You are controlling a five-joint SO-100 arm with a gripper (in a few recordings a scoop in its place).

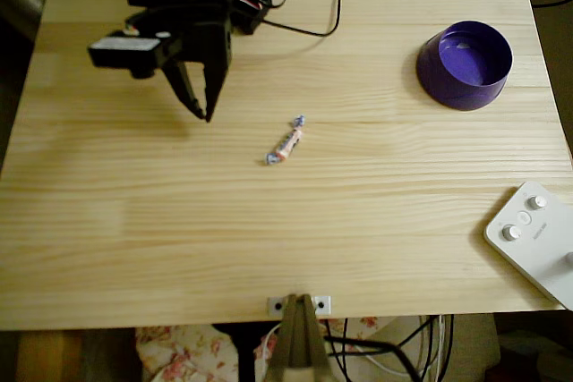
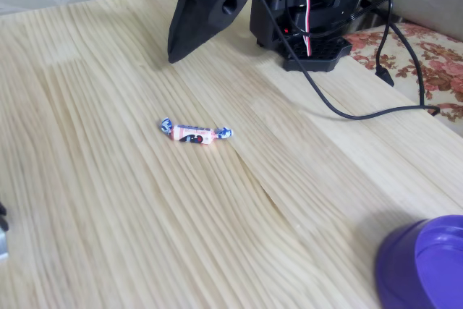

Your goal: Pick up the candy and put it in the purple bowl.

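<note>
In the overhead view, the black gripper point(image 1: 201, 100) is on the left, near the far edge of the wooden table point(image 1: 134, 221). Its two pointy fingers hang above the wood and come together at the tips. The gap between them looks very small, so I think it is nearly closed, and it holds nothing. In the fixed view the gripper point(image 2: 181, 52) also points down at the table, with nothing in it.

Next, going right, is the candy point(image 1: 286, 143). It lies flat on the wood near the middle of the table. It is a little way from the gripper and not touching it. In the fixed view the candy point(image 2: 194, 134) shows a pink and white middle and blue twisted ends.

Further right is the purple bowl point(image 1: 464, 64). It sits near the far right corner, well apart from the candy. It looks empty inside. In the fixed view, a bit of the purple bowl point(image 2: 423, 269) peeks in at the bottom corner.

A white box with round knobs point(image 1: 537, 234) sits at the right edge, close to the near corner.

So the job has barely begun. The candy is not picked up yet. The gripper must open, go to the candy, grab it, carry it across to the bowl and let go.
</note>
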